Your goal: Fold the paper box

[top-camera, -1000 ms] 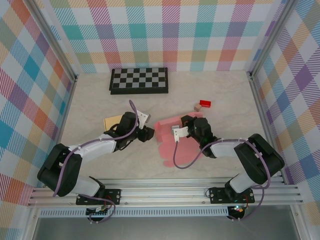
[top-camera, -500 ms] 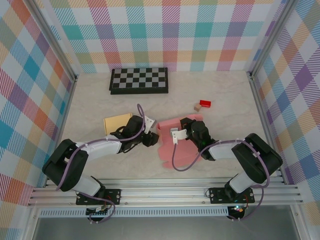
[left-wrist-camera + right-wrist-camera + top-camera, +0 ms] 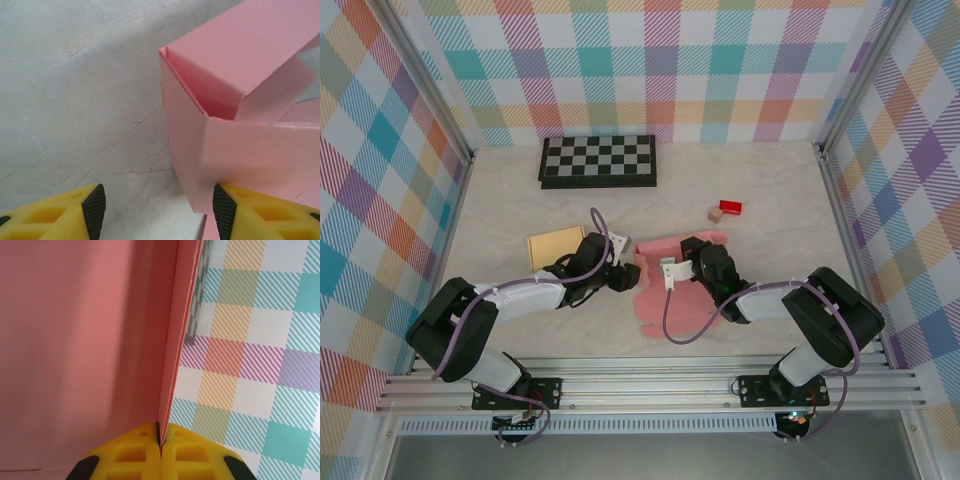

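The right hand (image 3: pixel 160 437) is closed, its yellow fingers pinching the thin edge of an upright pink panel of the paper box (image 3: pixel 75 340). From above, this hand (image 3: pixel 672 268) sits on the box's far right part. The left hand (image 3: pixel 159 197) is open, its jaws well apart, with a folded corner of the box (image 3: pixel 240 150) standing just inside one black pad (image 3: pixel 222 210). Seen from above, the left hand (image 3: pixel 618 275) is at the box's left side.

The paper box (image 3: pixel 665 290) lies near the middle of the worktop (image 3: pixel 770 180), a little toward the near edge, partly raised into walls. The worktop is pale and marbled, with fine vein lines (image 3: pixel 75 100).

A tan card (image 3: pixel 555 245) lies flat just left of the left hand. A red block (image 3: pixel 730 207) and a small tan block (image 3: pixel 716 214) sit side by side beyond the box, toward the far right. A chessboard (image 3: pixel 599 160) lies along the far edge, left of centre.

Walls (image 3: pixel 660 60) of pastel plaid close in three sides; the same plaid (image 3: pixel 250 340) shows behind the pinched panel. Aluminium frame rails (image 3: pixel 650 385) run along the near edge.
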